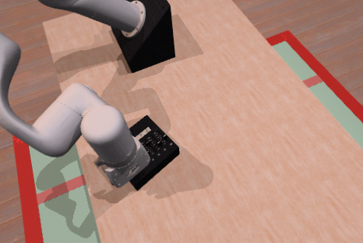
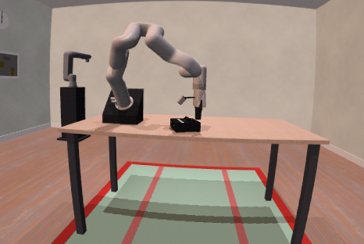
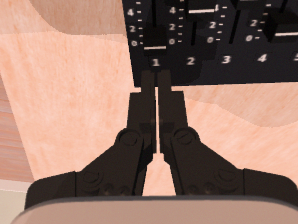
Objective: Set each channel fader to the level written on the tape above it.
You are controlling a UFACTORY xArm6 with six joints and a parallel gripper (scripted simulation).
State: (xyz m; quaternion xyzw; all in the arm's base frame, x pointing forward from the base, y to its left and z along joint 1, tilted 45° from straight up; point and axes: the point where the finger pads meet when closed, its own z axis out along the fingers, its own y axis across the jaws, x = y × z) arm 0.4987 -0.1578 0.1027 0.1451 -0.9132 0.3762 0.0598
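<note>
The black lighting desk (image 1: pixel 153 150) stands flat on the wooden table; it also shows in the exterior view (image 2: pixel 185 123). In the wrist view its near edge (image 3: pixel 215 45) shows channel numbers 1 to 4 and white scale marks. The channel 1 fader cap (image 3: pixel 154 39) sits low, with its line just below the 0 mark. The channel 2 cap (image 3: pixel 201 7) stands near 4. A further cap (image 3: pixel 283 30) sits at the right. My gripper (image 3: pixel 156 87) is shut and empty, its fingertips over the desk's front edge at the number 1, just below the channel 1 cap. The tape labels are too small to read in the top view.
The black arm base block (image 1: pixel 149 22) stands at the table's far end. A black stand with a grey camera arm (image 2: pixel 73 99) is beside the table on the left. A red and green mat (image 2: pixel 187 201) lies on the floor under the table.
</note>
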